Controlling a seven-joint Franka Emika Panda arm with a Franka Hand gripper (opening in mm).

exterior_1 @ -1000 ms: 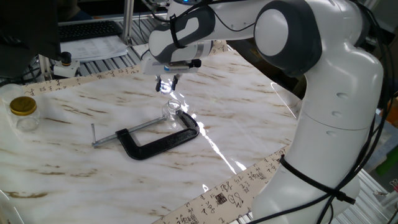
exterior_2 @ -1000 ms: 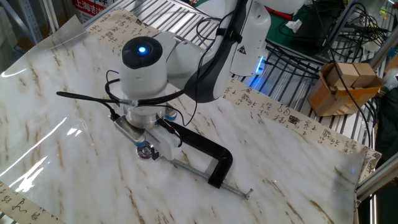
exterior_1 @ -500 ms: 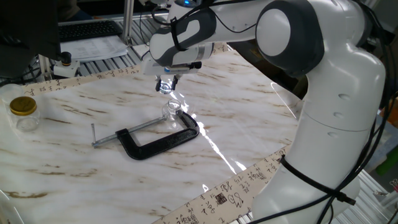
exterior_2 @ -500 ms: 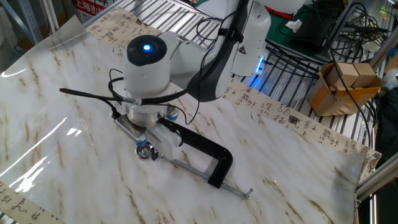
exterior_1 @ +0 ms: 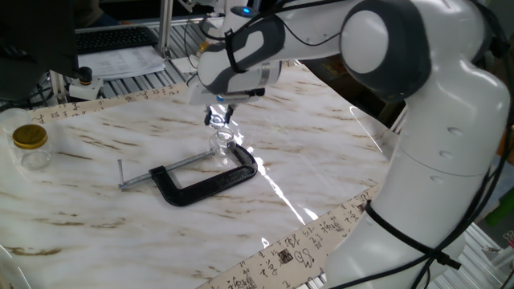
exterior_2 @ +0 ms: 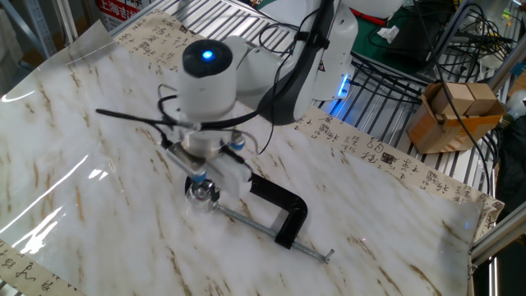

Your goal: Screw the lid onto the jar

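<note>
A small shiny silvery lid (exterior_1: 216,119) hangs in my gripper (exterior_1: 218,120), whose fingers are shut on it. The tiny clear glass jar (exterior_1: 222,144) stands upright on the marble table just below and slightly right of the lid, close against the screw bar of the black C-clamp (exterior_1: 205,181). A small gap shows between lid and jar. In the other fixed view my gripper (exterior_2: 200,184) points down under the wrist, with the glassy jar (exterior_2: 200,197) right beneath it. The wrist partly hides the fingers there.
A larger clear jar with a gold lid (exterior_1: 30,145) stands at the table's far left. The C-clamp (exterior_2: 278,209) lies flat beside the small jar. Paper strips with writing border the table (exterior_1: 321,168). A cardboard box (exterior_2: 454,111) sits off the table.
My gripper, still holding the lid, has shifted sideways, ending over the small jar. The jar and the clamp have not moved.
</note>
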